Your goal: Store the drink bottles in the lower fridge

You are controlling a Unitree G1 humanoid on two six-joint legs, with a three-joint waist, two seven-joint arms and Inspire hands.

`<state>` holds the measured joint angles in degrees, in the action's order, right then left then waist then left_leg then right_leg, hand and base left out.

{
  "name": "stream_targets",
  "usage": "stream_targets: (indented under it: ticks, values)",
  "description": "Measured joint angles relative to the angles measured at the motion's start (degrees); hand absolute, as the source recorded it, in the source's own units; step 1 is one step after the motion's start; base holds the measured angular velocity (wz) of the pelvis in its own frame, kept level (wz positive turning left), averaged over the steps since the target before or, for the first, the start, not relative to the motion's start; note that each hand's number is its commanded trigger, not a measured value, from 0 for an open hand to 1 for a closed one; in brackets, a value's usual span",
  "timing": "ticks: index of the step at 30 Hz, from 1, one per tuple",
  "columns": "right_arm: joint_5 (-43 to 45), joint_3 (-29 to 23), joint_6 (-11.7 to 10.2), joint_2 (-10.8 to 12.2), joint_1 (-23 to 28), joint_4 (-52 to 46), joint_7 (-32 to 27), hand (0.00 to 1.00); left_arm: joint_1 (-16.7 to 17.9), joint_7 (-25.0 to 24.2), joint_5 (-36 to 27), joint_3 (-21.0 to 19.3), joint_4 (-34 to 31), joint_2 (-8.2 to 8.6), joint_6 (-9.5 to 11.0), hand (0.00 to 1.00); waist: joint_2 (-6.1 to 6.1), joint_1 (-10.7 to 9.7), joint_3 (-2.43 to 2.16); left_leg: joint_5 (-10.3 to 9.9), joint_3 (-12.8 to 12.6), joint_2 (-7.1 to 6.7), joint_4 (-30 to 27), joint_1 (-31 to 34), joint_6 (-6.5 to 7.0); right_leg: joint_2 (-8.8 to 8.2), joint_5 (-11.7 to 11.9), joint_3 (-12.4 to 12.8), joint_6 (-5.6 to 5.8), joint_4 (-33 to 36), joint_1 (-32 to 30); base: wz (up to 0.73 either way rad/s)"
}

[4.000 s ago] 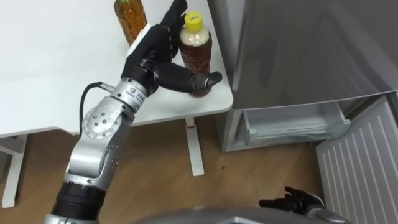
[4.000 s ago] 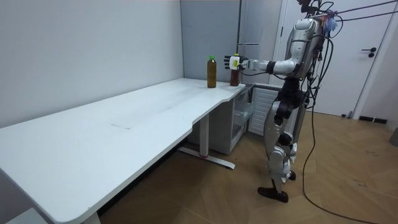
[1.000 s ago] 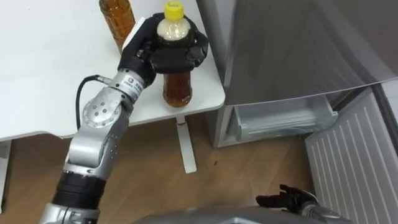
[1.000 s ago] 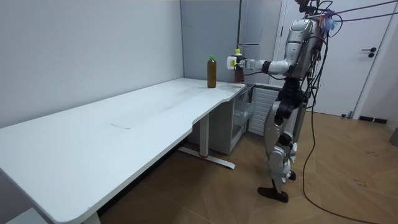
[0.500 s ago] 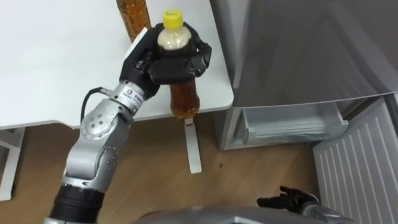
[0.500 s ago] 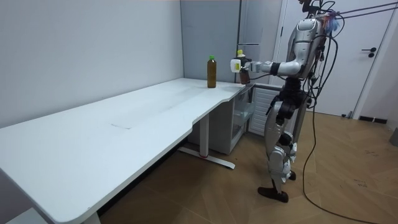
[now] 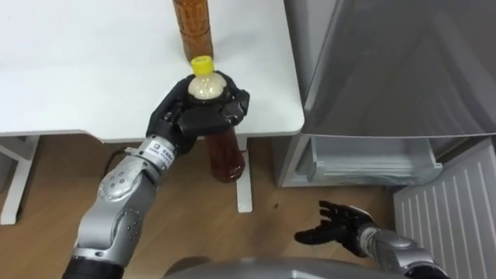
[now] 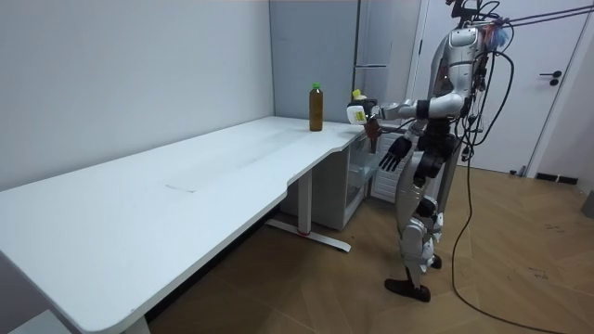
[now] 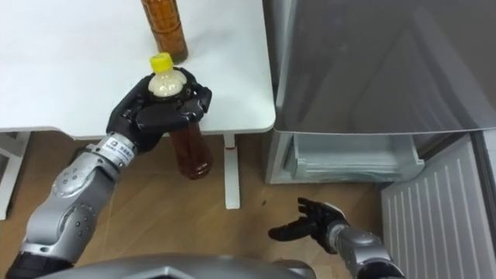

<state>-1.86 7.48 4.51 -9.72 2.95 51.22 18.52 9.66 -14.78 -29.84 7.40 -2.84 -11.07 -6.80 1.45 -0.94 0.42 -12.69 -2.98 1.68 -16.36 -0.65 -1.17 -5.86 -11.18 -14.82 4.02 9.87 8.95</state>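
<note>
Left hand point(image 7: 200, 118), dark-fingered, is curled tight round the shoulder of a bottle of brown drink point(image 7: 225, 155) with a yellow cap point(image 7: 202, 67). It holds the bottle upright in the air, just off the near edge of the white tabletop point(image 7: 77, 70) and above the wooden floor point(image 7: 46, 178). Right hand point(image 7: 339, 225) hangs low on the right, fingers spread apart and holding nothing, near the open lower fridge point(image 7: 364, 164), whose white door point(image 7: 453, 209) is swung out at the right. A second bottle point(image 7: 192, 27) of brown drink stands on the tabletop beyond the held one, beside the grey fridge front point(image 7: 387, 62).
</note>
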Motion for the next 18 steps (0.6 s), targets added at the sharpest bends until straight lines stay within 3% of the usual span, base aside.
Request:
stream_targets:
  ticks: [12, 18]
  values:
    - [2.18, 1.26, 0.71, 0.84, 1.47, -14.95, 5.46, 0.0, 4.11, -2.29, 0.59, 0.17, 0.26, -0.13, -0.02, 1.0, 0.39, -0.24, -0.03, -0.01, 0.66, -0.06, 0.06, 0.41, 0.0, -0.03, 0.0, -0.82, 0.0, 0.16, 0.02, 0.02]
    - [1.46, 1.64, 0.64, 0.84, 2.88, -19.81, 10.88, 0.0, 4.17, -3.87, 4.14, -0.23, 4.37, -0.16, -0.01, 1.0, 0.77, 1.24, 0.07, -0.01, 0.94, -0.04, -0.55, 0.34, 0.01, -0.05, 0.0, -1.11, 0.0, 0.72, 0.03, 0.01]
